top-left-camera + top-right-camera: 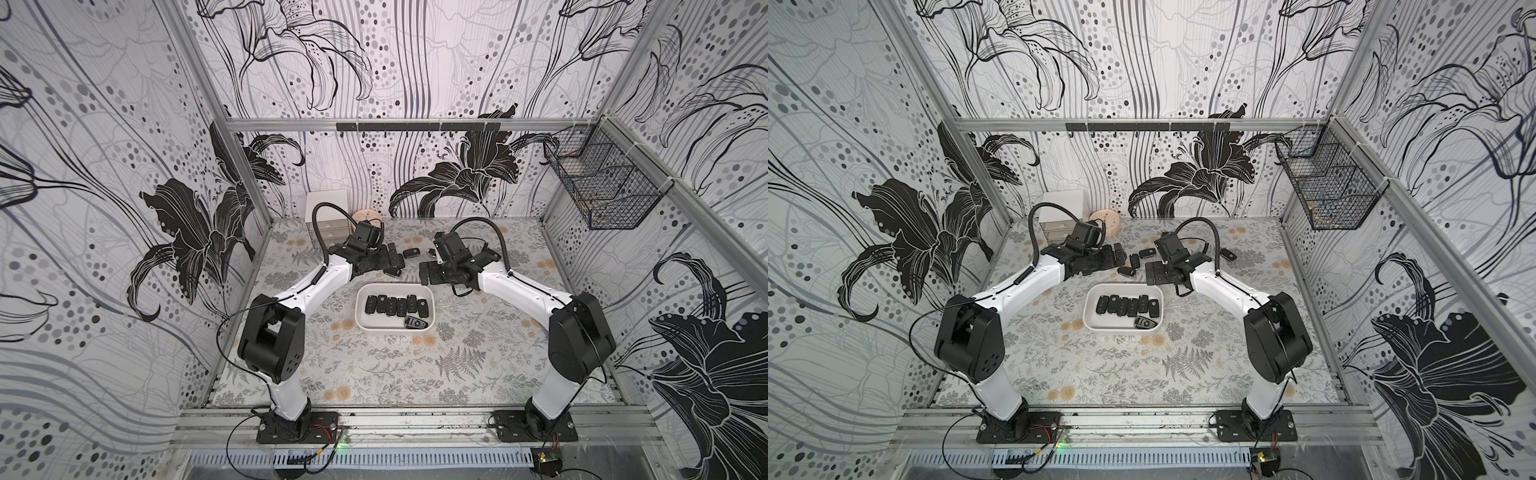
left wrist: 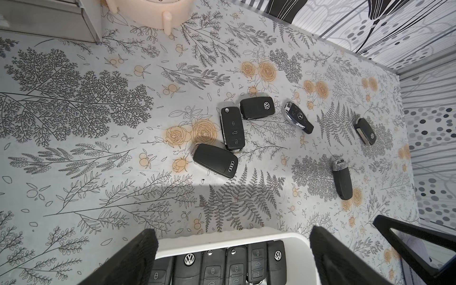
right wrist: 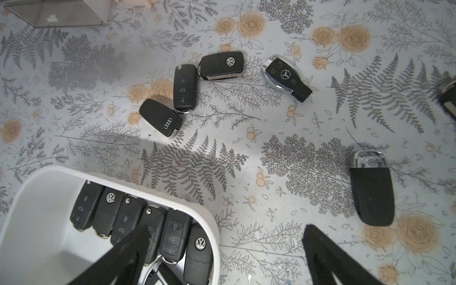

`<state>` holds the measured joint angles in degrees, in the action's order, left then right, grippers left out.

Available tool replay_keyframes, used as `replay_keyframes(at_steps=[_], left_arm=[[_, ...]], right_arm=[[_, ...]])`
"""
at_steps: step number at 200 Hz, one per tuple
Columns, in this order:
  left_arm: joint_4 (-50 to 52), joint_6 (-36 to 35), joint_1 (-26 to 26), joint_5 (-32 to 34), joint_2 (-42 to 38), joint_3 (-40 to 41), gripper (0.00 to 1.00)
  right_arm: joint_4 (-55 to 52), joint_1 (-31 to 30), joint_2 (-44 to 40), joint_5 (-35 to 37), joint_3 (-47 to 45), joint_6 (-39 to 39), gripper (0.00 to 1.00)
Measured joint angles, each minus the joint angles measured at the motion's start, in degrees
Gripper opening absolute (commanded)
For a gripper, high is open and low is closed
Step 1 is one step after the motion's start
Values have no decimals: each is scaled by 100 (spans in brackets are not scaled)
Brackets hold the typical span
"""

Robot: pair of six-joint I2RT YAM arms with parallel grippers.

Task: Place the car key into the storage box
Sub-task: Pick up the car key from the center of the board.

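The storage box [image 1: 360, 316] is a shallow white tray at mid table. It holds a row of several black key fobs [image 1: 395, 305] and one silver-trimmed fob [image 1: 417, 323] at its front right. Several loose car keys lie behind it: an Audi key [image 2: 215, 160], a buttoned VW key [image 2: 232, 128], a VW-logo key [image 2: 256, 108], a Mercedes key [image 2: 297, 117] and a plain black key [image 3: 371, 192]. My left gripper [image 2: 233, 237] hangs open and empty over the box's back rim [image 2: 222, 240]. My right gripper [image 3: 225, 232] is open and empty above the box's back right corner [image 3: 212, 222].
A white drawer cabinet [image 1: 328, 208] and a round pale disc [image 1: 368, 217] stand at the back left of the table. A black wire basket [image 1: 602, 187] hangs on the right wall. One more key [image 2: 365, 130] lies towards the right wall.
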<state>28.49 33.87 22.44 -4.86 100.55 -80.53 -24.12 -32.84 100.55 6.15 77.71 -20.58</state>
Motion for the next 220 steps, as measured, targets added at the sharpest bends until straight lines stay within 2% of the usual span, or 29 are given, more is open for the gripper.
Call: replay_keyframes(at_steps=[172,220], left_arm=[[-61,-393,-177,-188,901,-562,100],[-79,-586,-181,-190,1357,-859,96]], right_arm=[[17,264,59,-59,94,-149,100],[13,304,4,-59,92,-151,100]])
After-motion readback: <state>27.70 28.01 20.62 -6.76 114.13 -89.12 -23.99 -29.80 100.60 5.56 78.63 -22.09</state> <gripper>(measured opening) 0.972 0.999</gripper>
